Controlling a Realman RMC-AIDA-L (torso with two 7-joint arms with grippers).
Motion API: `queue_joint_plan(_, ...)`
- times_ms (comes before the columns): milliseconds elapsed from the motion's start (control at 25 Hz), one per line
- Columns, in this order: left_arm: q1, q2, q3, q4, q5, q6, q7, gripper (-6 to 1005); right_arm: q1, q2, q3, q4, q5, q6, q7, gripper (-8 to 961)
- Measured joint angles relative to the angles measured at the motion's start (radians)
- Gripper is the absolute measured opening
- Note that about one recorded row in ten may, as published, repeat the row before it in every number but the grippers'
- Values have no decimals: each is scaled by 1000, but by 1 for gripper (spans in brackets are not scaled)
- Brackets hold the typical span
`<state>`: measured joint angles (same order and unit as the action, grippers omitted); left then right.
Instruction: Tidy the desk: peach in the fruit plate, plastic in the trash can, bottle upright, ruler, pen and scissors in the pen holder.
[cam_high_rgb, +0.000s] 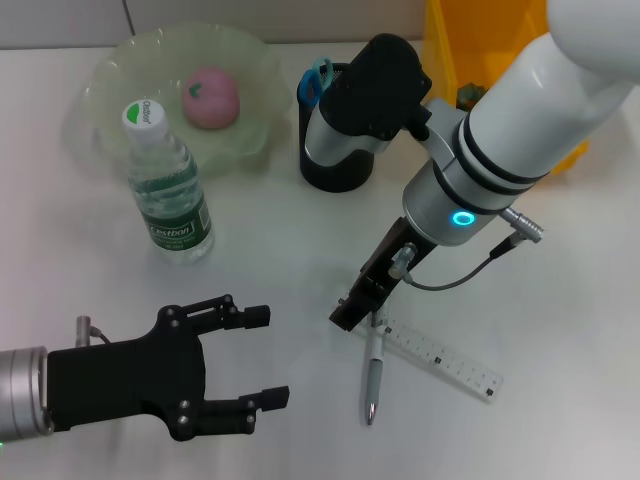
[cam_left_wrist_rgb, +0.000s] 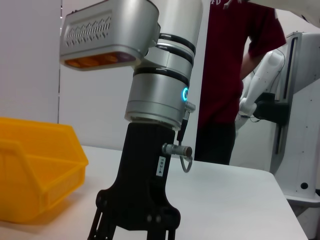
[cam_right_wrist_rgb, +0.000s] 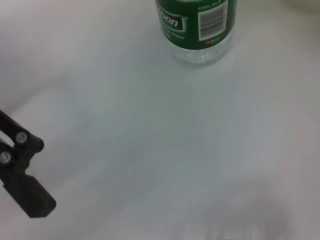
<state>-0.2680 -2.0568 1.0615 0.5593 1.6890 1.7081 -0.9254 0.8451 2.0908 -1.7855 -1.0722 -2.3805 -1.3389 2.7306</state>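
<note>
1. The pen (cam_high_rgb: 373, 378) is seen lying on the white table (cam_high_rgb: 560, 300), its tip pointing toward the near edge, with its upper end just under the right gripper (cam_high_rgb: 352, 312).
2. The clear ruler (cam_high_rgb: 440, 357) is laid slantwise just beside the pen, its upper end touching or crossing the pen's top near the gripper tip.
3. The right gripper is lowered to the table at the pen's upper end; its fingers are spread, and no grasp can be confirmed.
4. The left gripper (cam_high_rgb: 262, 358) is held low at the near left, its fingers (cam_high_rgb: 250, 317) spread wide and nothing held between them; it is well apart from the pen.
5. The bottle (cam_high_rgb: 165, 186) is seen standing upright left of centre, near the fruit plate (cam_high_rgb: 110, 75).
6. The peach (cam_high_rgb: 210, 97) is seen resting in the fruit plate at the far left.
7. The black pen holder (cam_high_rgb: 335, 170) is placed behind the right arm, with blue scissors handles (cam_high_rgb: 316, 80) showing at its rim.
8. A yellow bin (cam_high_rgb: 445, 50) is set at the far right.
9. Bare table is left between the left gripper and the pen, and to the right of the ruler.
</note>
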Motion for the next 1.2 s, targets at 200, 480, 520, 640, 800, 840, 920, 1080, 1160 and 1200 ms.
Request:
queue_joint_plan(200,-7,-2,-1,0,5,-5,0,803,7,0,-17,36,0,36,0,752)
queue_joint_plan(480,-11,-5,-7,1,25,-15,-2,802,9,1,-63,50,14,89,-1,753)
queue_joint_plan(520,-11,-5,-8,1,25,-16,-2,802,11,1,-70,52,14,95,-1,752)
queue_joint_plan(640,-9,-5,-8,1,25,-16,-3,802,19,1,-85,63,14,102,-1,750)
queue_joint_plan(800,-5,-6,-8,1,26,-16,0,802,24,2,-100,75,15,111,-1,747)
queue_joint_plan(840,-5,-6,-8,1,26,-16,0,802,24,2,-100,75,15,111,-1,746)
queue_joint_plan(920,-4,-6,-8,1,26,-16,0,802,27,2,-107,76,16,114,-1,745)
queue_joint_plan(1080,-3,-6,-8,1,26,-16,1,802,45,2,-117,100,27,115,2,683)
queue_joint_plan(1160,-2,-7,-8,1,26,-17,2,802,50,2,-120,109,29,116,2,652)
queue_joint_plan(1200,-2,-8,-8,1,26,-18,2,802,51,2,-120,111,29,118,3,636)
